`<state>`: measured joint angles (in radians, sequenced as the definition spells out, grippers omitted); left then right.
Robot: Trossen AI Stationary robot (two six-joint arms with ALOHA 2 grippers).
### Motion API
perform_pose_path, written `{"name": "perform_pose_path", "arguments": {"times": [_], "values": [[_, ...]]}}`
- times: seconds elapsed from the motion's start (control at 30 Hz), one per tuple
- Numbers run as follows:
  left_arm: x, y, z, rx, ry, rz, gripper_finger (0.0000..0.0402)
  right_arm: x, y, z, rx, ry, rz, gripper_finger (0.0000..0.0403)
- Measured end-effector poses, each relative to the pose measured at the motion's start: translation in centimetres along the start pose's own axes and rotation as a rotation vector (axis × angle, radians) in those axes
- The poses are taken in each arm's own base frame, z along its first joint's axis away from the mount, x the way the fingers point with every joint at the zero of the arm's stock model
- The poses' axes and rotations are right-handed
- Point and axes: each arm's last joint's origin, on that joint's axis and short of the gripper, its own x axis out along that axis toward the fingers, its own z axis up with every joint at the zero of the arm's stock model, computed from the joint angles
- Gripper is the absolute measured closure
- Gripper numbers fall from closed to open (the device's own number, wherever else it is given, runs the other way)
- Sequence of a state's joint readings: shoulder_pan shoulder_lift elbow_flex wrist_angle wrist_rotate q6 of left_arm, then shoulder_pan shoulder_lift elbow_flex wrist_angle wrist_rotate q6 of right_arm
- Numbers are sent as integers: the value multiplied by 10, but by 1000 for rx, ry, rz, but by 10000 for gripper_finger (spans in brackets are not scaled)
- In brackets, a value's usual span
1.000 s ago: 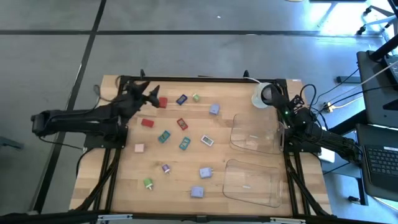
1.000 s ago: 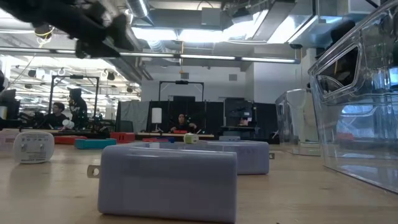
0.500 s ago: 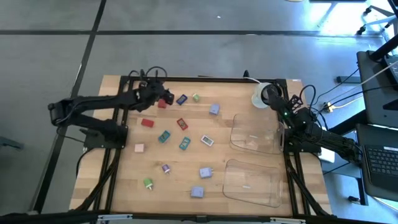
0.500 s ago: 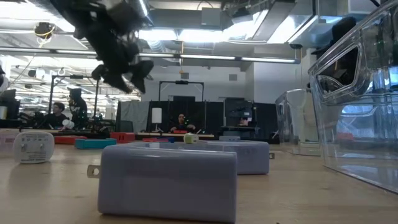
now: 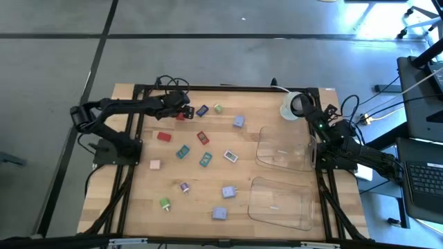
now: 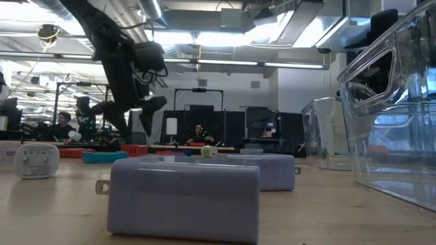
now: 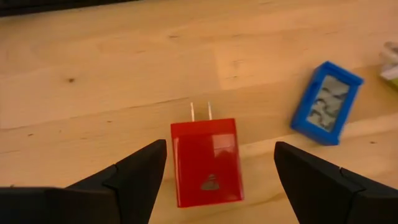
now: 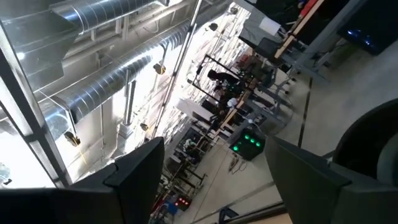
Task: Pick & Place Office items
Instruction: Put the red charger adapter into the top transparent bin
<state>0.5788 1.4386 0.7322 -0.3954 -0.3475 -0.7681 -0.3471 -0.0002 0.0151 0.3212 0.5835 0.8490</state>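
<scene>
The left claw (image 7: 214, 171) hangs over the far-left part of the desk (image 5: 138, 207), about eleven o'clock from the desk's middle, with its fingers spread wide and holding nothing. Between them, down on the wood, lies a red plug block (image 7: 206, 160), its two metal prongs pointing away from the claw. A blue piece (image 7: 326, 103) with a small grey screen lies just beside it, toward three o'clock in the overhead view.

The block looks like hard, glossy plastic: stiff, light, probably a bit slick. I'd take it across its two long flat sides, mid-body, well clear of the prongs; a pinch near a corner could make it twist or skid on the wood.

The other office items (image 5: 205, 160) are scattered across the middle of the desk, and the two clear trays (image 5: 282, 202) sit toward four o'clock with no pieces visible inside them.

The right claw (image 5: 303, 105) waits near the white corded device (image 5: 288, 111) at one o'clock, tilted up toward the ceiling, fingers apart and empty.
</scene>
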Motion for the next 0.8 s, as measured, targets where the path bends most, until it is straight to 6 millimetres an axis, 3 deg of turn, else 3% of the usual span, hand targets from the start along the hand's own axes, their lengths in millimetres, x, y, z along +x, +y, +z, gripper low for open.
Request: {"name": "perform_pose_path", "arguments": {"times": [0.5, 0.8], "values": [[38, 1, -14, 46, 87, 129, 106, 0, 8, 5, 3, 9, 69, 120], [41, -1, -16, 49, 104, 125, 133, 0, 15, 13, -34, -47, 56, 120]]}}
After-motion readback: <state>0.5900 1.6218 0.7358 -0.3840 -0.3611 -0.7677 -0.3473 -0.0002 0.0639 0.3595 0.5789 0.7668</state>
